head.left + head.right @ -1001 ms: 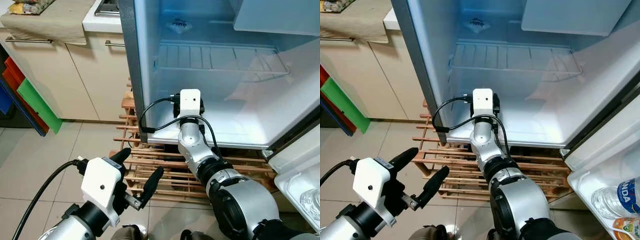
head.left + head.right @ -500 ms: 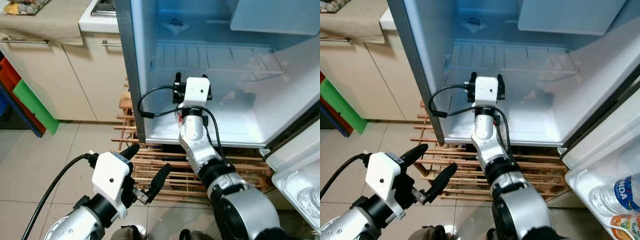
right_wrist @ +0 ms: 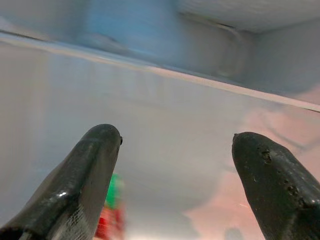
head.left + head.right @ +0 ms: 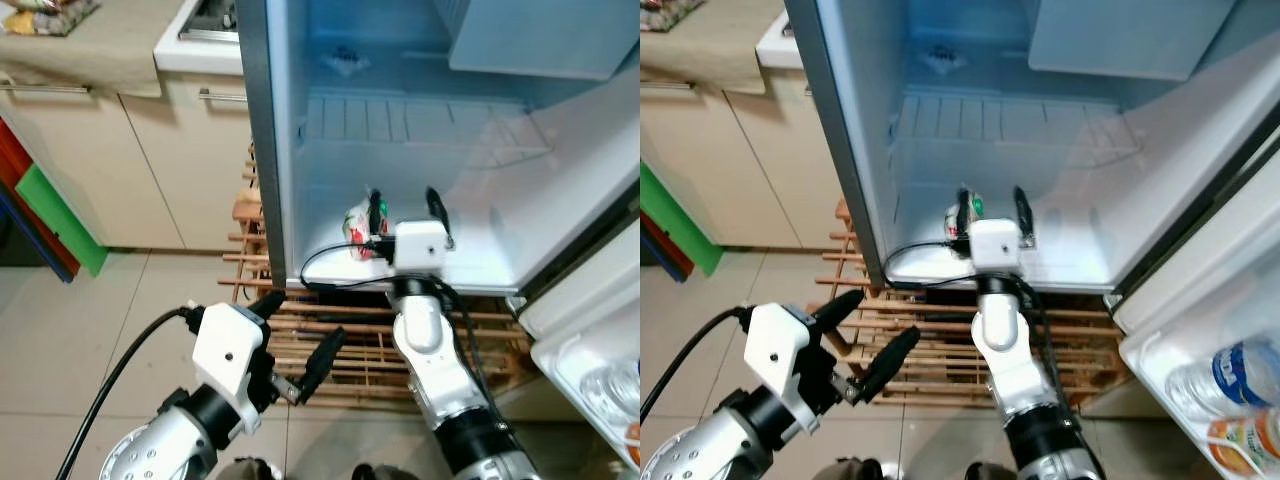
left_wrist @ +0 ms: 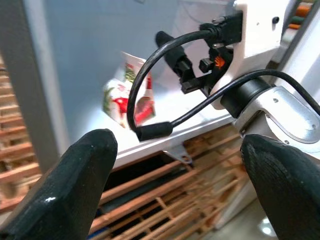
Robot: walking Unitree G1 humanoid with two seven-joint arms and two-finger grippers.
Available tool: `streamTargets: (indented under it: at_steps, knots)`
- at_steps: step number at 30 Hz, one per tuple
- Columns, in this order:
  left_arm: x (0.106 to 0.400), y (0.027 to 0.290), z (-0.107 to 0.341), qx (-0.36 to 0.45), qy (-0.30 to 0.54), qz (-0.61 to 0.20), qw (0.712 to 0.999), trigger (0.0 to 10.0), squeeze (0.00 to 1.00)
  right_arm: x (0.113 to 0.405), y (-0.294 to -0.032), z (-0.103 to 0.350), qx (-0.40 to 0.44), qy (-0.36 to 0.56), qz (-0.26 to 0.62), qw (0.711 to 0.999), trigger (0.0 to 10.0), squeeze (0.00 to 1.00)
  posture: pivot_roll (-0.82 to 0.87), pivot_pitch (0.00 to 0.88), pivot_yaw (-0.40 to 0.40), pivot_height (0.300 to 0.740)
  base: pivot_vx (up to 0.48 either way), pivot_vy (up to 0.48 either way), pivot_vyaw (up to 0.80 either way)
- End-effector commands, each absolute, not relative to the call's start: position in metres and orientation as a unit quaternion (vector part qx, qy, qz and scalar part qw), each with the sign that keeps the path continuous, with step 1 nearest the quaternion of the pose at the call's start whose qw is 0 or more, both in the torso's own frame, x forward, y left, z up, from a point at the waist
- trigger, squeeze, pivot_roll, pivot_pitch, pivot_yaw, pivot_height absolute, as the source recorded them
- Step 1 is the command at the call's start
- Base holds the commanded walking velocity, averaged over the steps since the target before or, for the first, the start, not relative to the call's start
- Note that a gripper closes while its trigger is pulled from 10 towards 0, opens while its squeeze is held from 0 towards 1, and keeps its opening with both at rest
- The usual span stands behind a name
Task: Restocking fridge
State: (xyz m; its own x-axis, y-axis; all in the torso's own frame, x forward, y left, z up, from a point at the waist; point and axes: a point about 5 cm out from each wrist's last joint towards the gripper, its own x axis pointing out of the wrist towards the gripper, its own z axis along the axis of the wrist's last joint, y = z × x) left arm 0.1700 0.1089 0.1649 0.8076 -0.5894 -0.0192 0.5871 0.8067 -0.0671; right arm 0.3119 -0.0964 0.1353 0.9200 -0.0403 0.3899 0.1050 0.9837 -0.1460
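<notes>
Bag [image 4: 358, 224]: we judge it a small soft pack, blurred, standing on the fridge floor [image 4: 480, 262].
Right gripper [image 4: 404, 206]: released beside it; we shift right and back.
Left gripper [image 4: 297, 336]: spread, idle.

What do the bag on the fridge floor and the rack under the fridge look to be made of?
The bag looks like soft plastic film: crumpled, glossy red and green print. The rack looks like unfinished wood: pale brown slats with visible gaps. Right tool stands open just beside the bag.
</notes>
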Motion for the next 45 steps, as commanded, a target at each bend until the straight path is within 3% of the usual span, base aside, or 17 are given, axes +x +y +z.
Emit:
streamTargets:
  at_steps: [1, 7, 17, 29, 38, 45]
  knots:
    - [0.170, 0.111, 0.163, -0.046, 0.028, -0.308, 0.950, 10.0, 0.00, 0.309, -0.101, 0.125, -0.093, -0.171, -0.054, 0.979, 10.0, 0.00, 0.09, 0.153, -0.013, 0.740, 0.000, 0.000, 0.00]
    - [0.172, 0.112, 0.163, -0.040, 0.026, -0.311, 0.949, 10.0, 0.00, 0.314, -0.101, 0.106, -0.119, -0.116, -0.054, 0.985, 10.0, 0.00, 0.10, 0.165, -0.002, 0.740, 0.000, 0.000, 0.00]
    - [0.172, 0.116, 0.164, -0.034, 0.030, -0.307, 0.951, 10.0, 0.00, 0.332, -0.070, 0.083, -0.147, -0.010, -0.018, 0.989, 10.0, 0.00, 0.14, 0.181, 0.002, 0.740, 0.000, 0.000, 0.00]
    - [0.170, 0.119, 0.164, -0.028, 0.033, -0.299, 0.953, 10.0, 0.00, 0.340, -0.034, 0.091, -0.149, 0.002, 0.037, 0.988, 10.0, 0.00, 0.15, 0.184, -0.005, 0.740, 0.000, 0.000, 0.00]
    - [0.168, 0.121, 0.164, -0.028, 0.036, -0.292, 0.955, 10.0, 0.00, 0.357, -0.054, 0.104, -0.237, -0.020, 0.017, 0.971, 10.0, 0.00, 0.16, 0.190, -0.017, 0.740, 0.000, 0.000, 0.00]
    - [0.168, 0.120, 0.162, -0.032, 0.039, -0.290, 0.956, 10.0, 0.00, 0.368, -0.086, 0.109, -0.328, -0.026, -0.029, 0.944, 10.0, 0.00, 0.16, 0.193, -0.021, 0.740, 0.000, 0.000, 0.00]
